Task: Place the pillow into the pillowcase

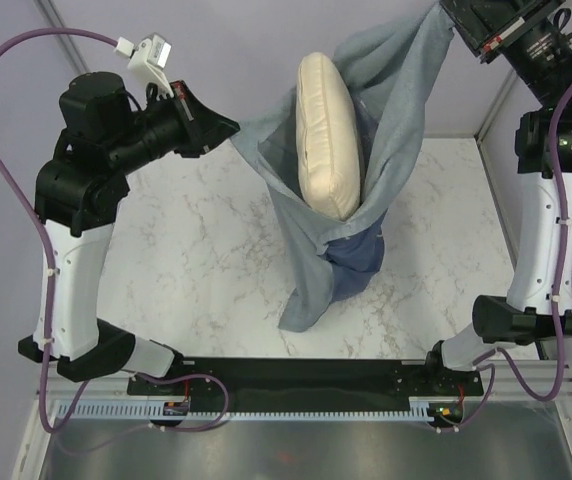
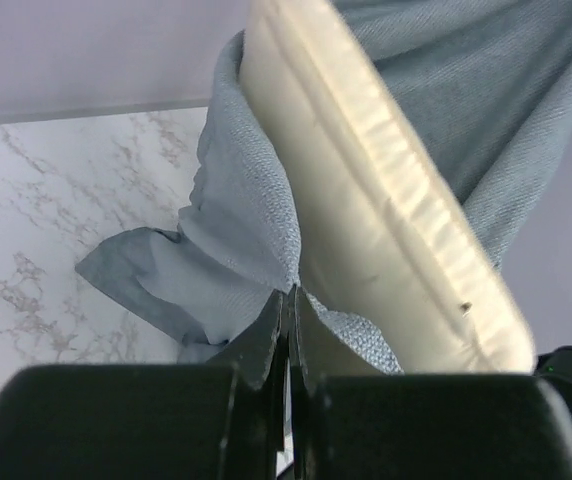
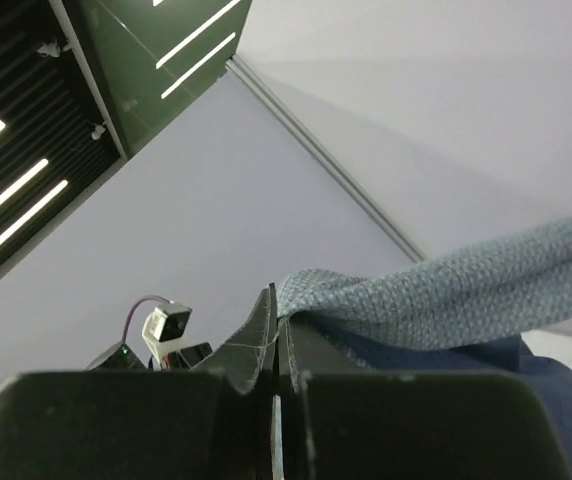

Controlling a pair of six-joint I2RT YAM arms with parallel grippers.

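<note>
marble surface (image 1: 196, 260) below; left gripper (image 2: 288, 300) and right gripper (image 3: 274, 300) each clamp the pillowcase (image 1: 311, 270) rim; pillow (image 1: 326, 135) stands upright, lower end inside it.

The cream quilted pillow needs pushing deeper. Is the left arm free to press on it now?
Probably not. The left gripper is shut on the edge of the dark blue fabric pillowcase right beside the cream quilted pillow; it would have to let go first.
</note>
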